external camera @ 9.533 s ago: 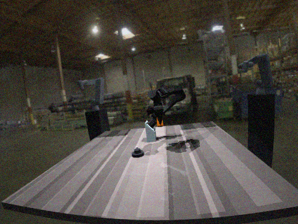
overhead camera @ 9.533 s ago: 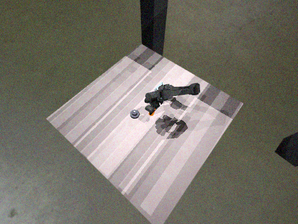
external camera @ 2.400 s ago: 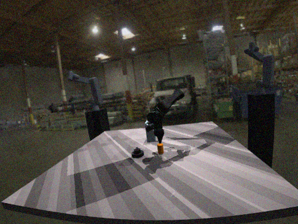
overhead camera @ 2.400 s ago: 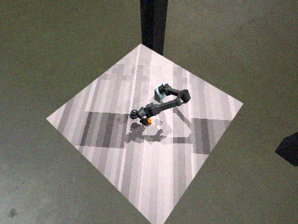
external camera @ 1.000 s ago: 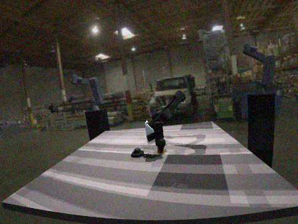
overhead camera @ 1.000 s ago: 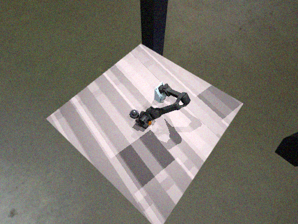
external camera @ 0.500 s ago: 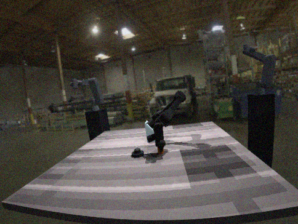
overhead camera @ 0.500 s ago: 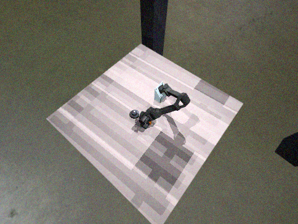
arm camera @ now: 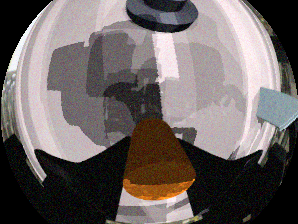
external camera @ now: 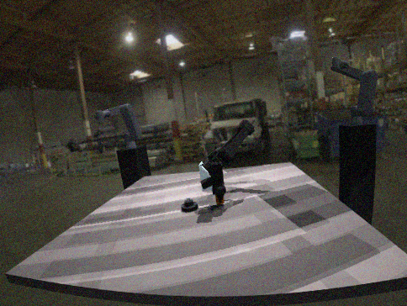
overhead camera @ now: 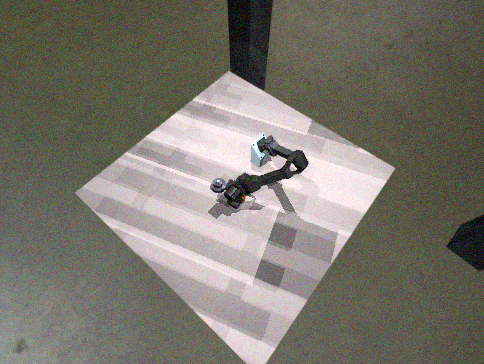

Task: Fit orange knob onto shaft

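The orange knob (overhead camera: 243,198) (external camera: 218,203) (arm camera: 159,172) is between the black fingers of my gripper (overhead camera: 236,199) (external camera: 219,197) (arm camera: 153,141), which is shut on it. The knob is upright at or very near the table top; I cannot tell whether it touches. Its underside and hole are hidden. The dark grey round pedestal (overhead camera: 217,188) (external camera: 189,207) (arm camera: 162,21) stands apart from the knob, to its left in the top and exterior views and at the top edge of the wrist view. The shaft's flat side cannot be made out, and the wrist view cuts off the pedestal's top.
A pale blue angular piece (overhead camera: 257,154) (external camera: 204,173) (arm camera: 277,107) stands by the arm's base, beyond the knob in the exterior view. The wood-patterned table (overhead camera: 210,265) (external camera: 168,269) carries the arm's shadows. Dark pillars and other arms stand beyond its edges.
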Controlling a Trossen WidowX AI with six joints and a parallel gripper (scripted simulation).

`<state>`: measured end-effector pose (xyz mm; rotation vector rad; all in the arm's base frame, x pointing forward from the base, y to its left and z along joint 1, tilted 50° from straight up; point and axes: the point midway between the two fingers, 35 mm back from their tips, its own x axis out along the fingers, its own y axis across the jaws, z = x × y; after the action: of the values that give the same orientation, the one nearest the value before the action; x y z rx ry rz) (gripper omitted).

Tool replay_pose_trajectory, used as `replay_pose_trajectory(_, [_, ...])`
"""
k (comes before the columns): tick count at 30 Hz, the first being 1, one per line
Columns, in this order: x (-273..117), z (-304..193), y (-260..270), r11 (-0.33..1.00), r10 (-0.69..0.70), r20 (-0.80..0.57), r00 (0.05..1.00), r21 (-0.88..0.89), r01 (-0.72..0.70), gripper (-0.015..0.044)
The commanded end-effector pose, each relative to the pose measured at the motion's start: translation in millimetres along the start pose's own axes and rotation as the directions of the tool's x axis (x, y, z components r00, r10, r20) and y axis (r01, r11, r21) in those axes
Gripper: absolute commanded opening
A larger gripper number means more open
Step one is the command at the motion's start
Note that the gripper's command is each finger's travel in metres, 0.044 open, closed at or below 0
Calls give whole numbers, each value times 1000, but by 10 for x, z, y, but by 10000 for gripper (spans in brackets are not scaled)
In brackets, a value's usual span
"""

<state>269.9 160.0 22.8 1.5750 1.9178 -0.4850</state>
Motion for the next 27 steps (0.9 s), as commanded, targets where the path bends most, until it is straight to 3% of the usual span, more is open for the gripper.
replay_pose_trajectory(1, [-130, 22, 41, 1000, 8, 8, 1000, -6, -8, 0])
replay_pose_trajectory(27, [-925, 90, 86, 1000, 5, 12, 1000, -5, -5, 0])
